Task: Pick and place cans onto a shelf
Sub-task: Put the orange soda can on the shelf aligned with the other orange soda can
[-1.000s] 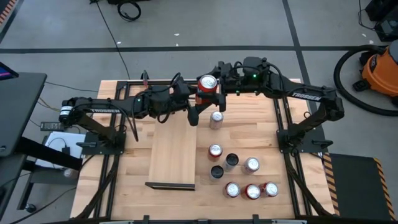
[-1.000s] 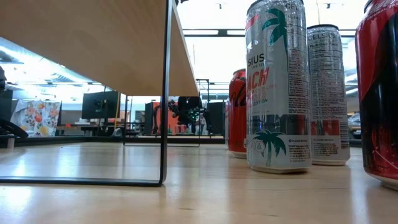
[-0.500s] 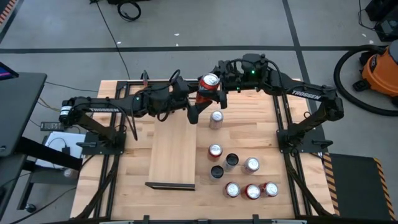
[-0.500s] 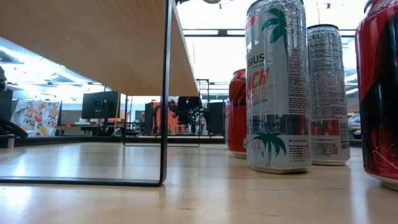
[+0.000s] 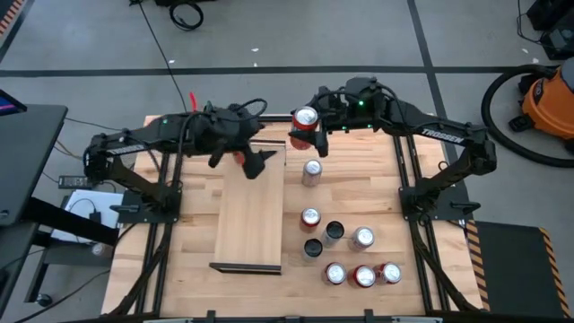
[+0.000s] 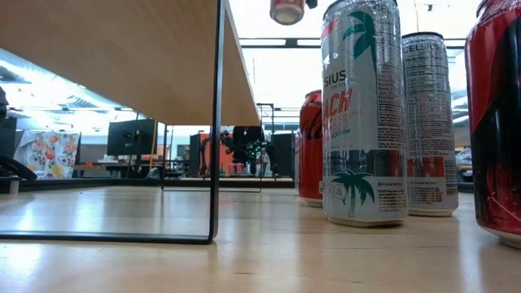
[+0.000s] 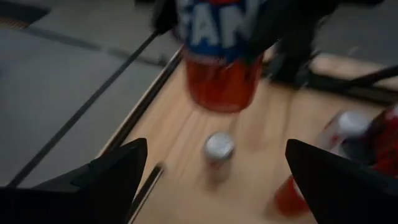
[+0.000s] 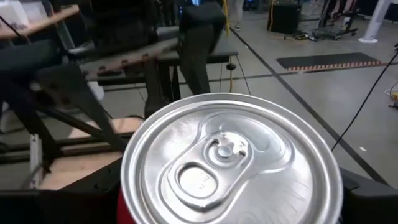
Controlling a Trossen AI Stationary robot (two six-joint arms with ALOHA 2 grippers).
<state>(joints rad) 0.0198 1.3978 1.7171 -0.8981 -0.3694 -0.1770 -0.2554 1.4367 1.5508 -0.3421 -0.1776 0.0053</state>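
My right gripper (image 5: 306,136) is shut on a red can (image 5: 305,119) held in the air over the table's far middle. The can's top fills the right wrist view (image 8: 230,162) and its bottom shows at the top of the low view (image 6: 286,10). My left gripper (image 5: 256,160) is open and empty over the far end of the shelf (image 5: 251,215), left of the can. Its wrist view looks past wide-apart fingers at the held can (image 7: 217,68). Several more cans stand on the table right of the shelf, the nearest a silver one (image 5: 311,170). My right gripper pinches the red can's body (image 7: 249,37) between its two fingers, one on each side. The fingers come at it roughly level from the table's right. The can stands upright, top up, lifted clear of the table. In the right wrist view the can itself hides the fingers.
The shelf is a light board on thin dark rails (image 6: 216,122), raised above the tabletop. Red, black and silver cans stand in a group at the near right (image 5: 362,269); some loom close in the low view (image 6: 362,114). Black frame bars run along the table's sides (image 5: 408,170).
My left gripper has drawn away from the red can toward the table's left and now hangs over the shelf's far end. My right gripper has kept the can, which has shifted slightly right and come into the top of the low view.
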